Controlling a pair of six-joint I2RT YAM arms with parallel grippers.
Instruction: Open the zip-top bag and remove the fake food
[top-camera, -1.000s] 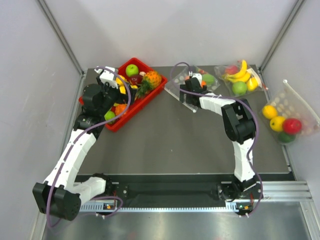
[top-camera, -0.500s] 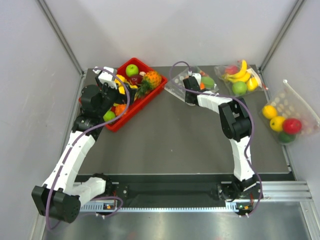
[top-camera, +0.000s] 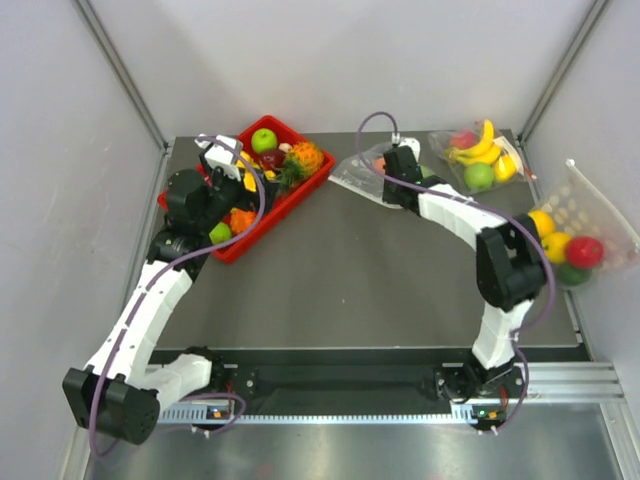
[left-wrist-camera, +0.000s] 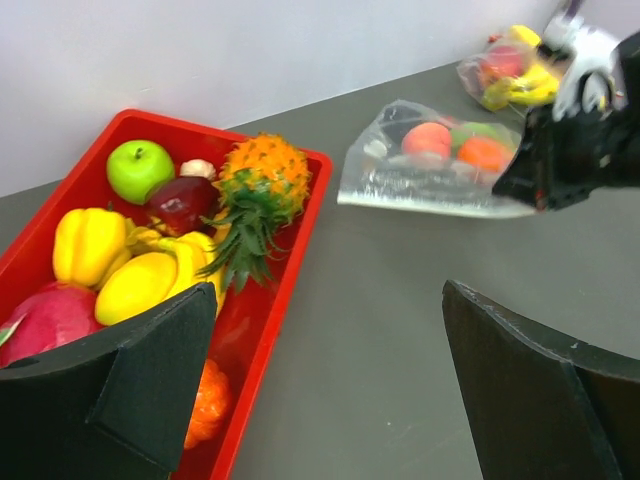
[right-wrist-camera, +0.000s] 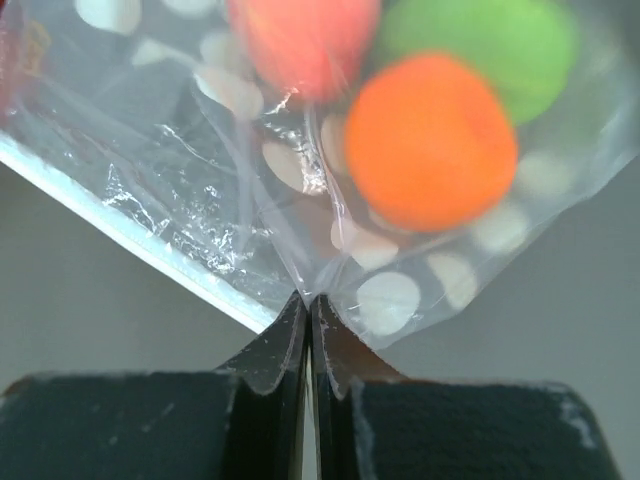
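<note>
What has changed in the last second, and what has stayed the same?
The right arm swung its elbow out to the right, and the right gripper shifted slightly right along the zip-top bag, where it is pinched shut on the plastic beside the fake food. The bag hardly moved. The left gripper stayed open over the red bin.

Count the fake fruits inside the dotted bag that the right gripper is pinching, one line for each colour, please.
Inside the zip-top bag, pinched by the right gripper:
pinkish peach fruit: 1
orange fruit: 1
green fruit: 1
Total: 3
</note>
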